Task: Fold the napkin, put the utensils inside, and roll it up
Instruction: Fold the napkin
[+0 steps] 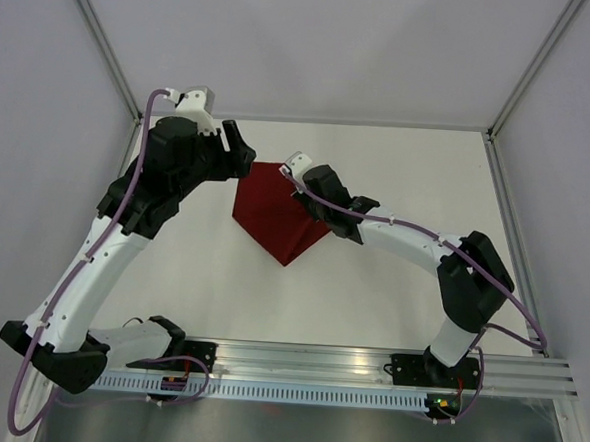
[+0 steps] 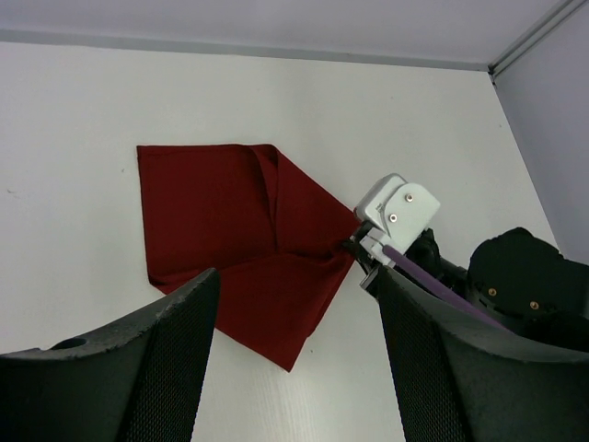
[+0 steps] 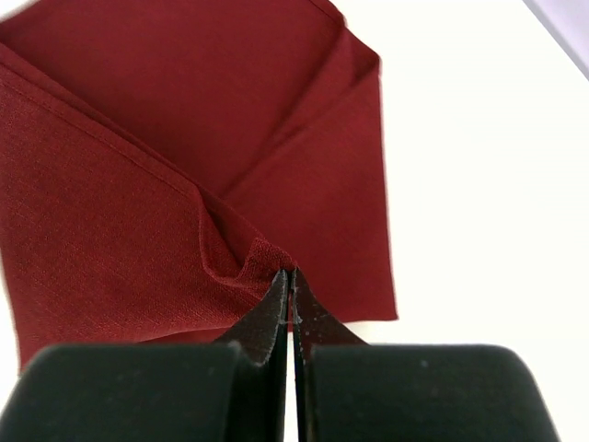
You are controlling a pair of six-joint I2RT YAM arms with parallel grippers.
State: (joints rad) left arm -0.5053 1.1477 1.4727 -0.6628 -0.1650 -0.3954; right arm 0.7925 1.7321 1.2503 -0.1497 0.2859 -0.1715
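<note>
The dark red napkin (image 1: 275,223) lies partly folded on the white table, one flap pulled over the rest and a corner pointing toward the arms. My right gripper (image 3: 293,276) is shut on a pinched fold of the napkin (image 3: 184,138) at its right edge; in the top view the right gripper (image 1: 302,189) sits over the cloth's right side. My left gripper (image 2: 296,285) is open and hangs above the napkin (image 2: 230,221), holding nothing. In the top view the left gripper (image 1: 241,156) is at the cloth's far left corner. No utensils are in view.
The right arm's wrist with its white camera block (image 2: 398,207) and purple cable shows in the left wrist view, close to my left gripper's right finger. A metal rail (image 1: 367,361) runs along the near table edge. Grey walls enclose the table's back and sides.
</note>
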